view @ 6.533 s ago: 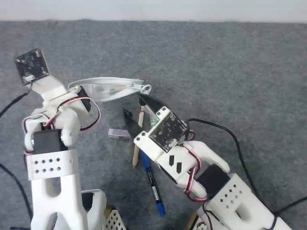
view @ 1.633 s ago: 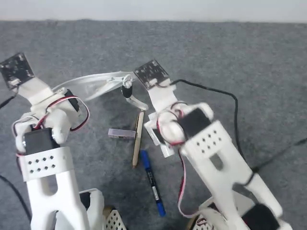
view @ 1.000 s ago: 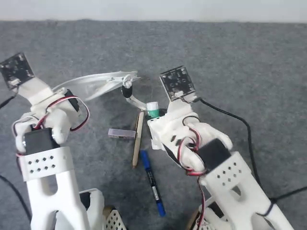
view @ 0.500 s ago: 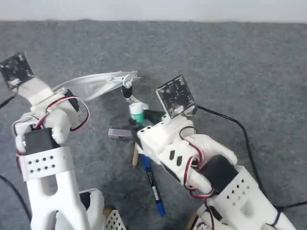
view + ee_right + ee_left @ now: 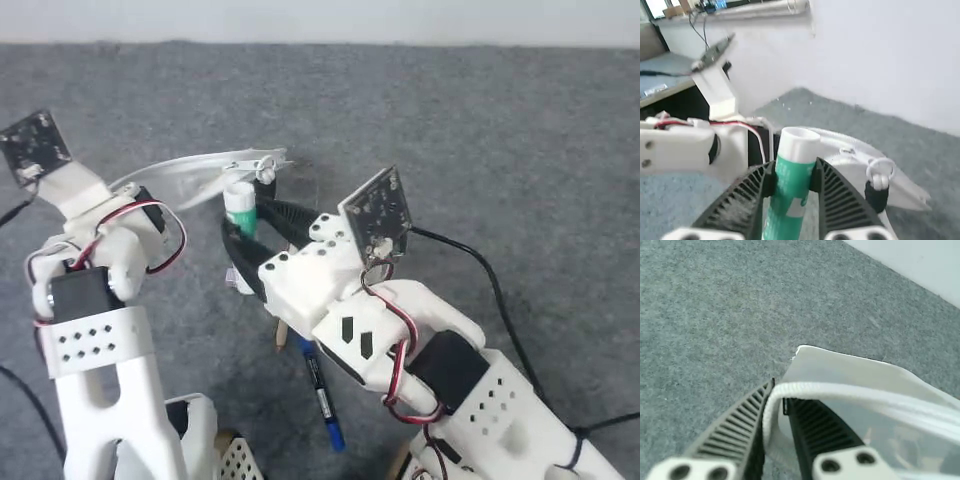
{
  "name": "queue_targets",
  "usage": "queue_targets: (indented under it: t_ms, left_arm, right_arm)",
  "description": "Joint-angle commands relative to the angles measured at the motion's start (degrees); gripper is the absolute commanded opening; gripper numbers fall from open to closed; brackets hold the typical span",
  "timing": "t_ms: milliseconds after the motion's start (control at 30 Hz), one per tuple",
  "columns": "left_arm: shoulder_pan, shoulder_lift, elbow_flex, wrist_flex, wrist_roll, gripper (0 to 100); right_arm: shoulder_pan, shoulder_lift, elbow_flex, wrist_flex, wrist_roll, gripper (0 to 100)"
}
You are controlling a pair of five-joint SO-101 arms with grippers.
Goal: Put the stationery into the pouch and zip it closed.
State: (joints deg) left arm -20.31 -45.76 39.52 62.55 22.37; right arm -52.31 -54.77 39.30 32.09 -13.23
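A translucent white pouch (image 5: pixel 205 178) lies at the back left, its zip pull (image 5: pixel 266 170) at the right end. My left gripper (image 5: pixel 148 196) is shut on the pouch rim (image 5: pixel 790 389), one finger (image 5: pixel 735 432) outside and the other inside. My right gripper (image 5: pixel 244 216) is shut on an upright green-and-white glue stick (image 5: pixel 238 205), held just in front of the pouch. In the right wrist view the glue stick (image 5: pixel 791 180) stands between the fingers (image 5: pixel 747 192), with the pouch (image 5: pixel 847 152) and its ring pull (image 5: pixel 880 167) behind it.
A blue pen (image 5: pixel 321 387) lies on the grey mat under the right arm. A wooden stick (image 5: pixel 281 334) and a small pale block (image 5: pixel 236 281) lie partly hidden beside the right gripper. The mat to the right and far side is bare.
The right gripper has carried the glue stick left and farther back, from beside the wooden stick to just in front of the pouch. The left arm and pouch have moved a little to the left.
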Motion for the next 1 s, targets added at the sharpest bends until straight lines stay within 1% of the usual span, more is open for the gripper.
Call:
queue_targets:
  t_ms: [0,100,167,300,533,633,800,867,967]
  left_arm:
    - [-0.2,0.2,-1.8,0.1,0.6,1]
    - [0.0,0.2,-1.9,0.1,0.6,1]
    - [0.2,0.2,-2.0,0.1,0.6,1]
    - [2.7,0.1,-2.2,0.1,0.6,1]
    - [5.1,0.0,-2.5,-0.7,0.5,1]
    - [6.0,0.0,-2.9,-0.4,0.4,1]
    - [6.0,0.0,-2.9,-0.4,0.4,1]
    - [6.0,0.0,-2.9,-0.4,0.4,1]
    - [6.0,0.0,-2.7,-0.5,0.4,1]
  right_arm:
    - [-0.6,-2.0,-0.4,-4.4,-0.3,0.6]
    - [-0.5,-2.0,-0.4,-7.8,0.4,0.6]
    - [-0.5,-1.9,-0.4,-10.0,3.0,0.6]
    - [-0.5,-1.9,-0.4,-14.5,5.8,0.6]
    - [-0.4,-1.9,1.1,-19.8,5.8,0.6]
    - [0.8,-1.9,4.8,-26.7,5.8,0.6]
    - [4.2,-0.9,12.1,-42.4,5.9,0.6]
    - [4.5,1.1,12.7,-45.5,5.9,0.6]
    - [4.5,5.6,12.4,-46.7,5.9,0.6]
